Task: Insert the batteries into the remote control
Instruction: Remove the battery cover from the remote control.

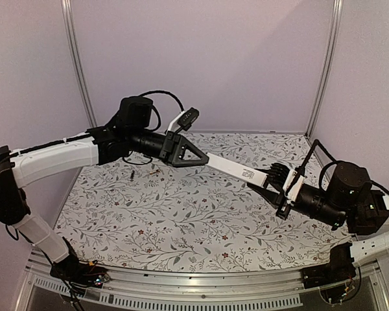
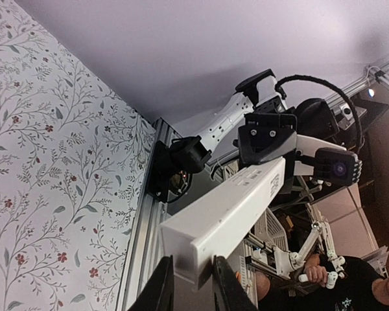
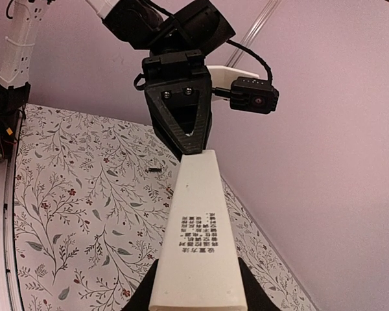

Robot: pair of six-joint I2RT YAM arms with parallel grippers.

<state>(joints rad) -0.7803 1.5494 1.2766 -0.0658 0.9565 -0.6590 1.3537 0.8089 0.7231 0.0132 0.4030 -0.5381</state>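
Fingers (image 2: 159,289) of the left gripper (image 2: 192,285) are seen pressed against both sides of one end of the remote control (image 2: 228,212); the white bar is pinched between them and is carried out from that grip towards the right arm; fingers (image 3: 147,297) of the right gripper (image 3: 198,299) are likewise closed on the opposite end of the remote control (image 3: 198,223), one dark pad being seen at each side of its squared-off tip. From above, the remote control (image 1: 236,169) is shown held in the air over the floral table (image 1: 181,223), stretched as a slanting bridge between the left gripper (image 1: 205,155) and the right gripper (image 1: 276,184), its higher end at the left; a block of small black print is carried on its upper face near the right-hand grip. Two batteries are left lying on the table well behind the held bar, near the back-left part of the cloth: the blackish battery (image 1: 128,176) and, just beside it to the right, the brass-toned battery (image 1: 154,173); neither is touched by a gripper. One of them is also caught as a small dark sliver in the right wrist view; which one cannot be told.
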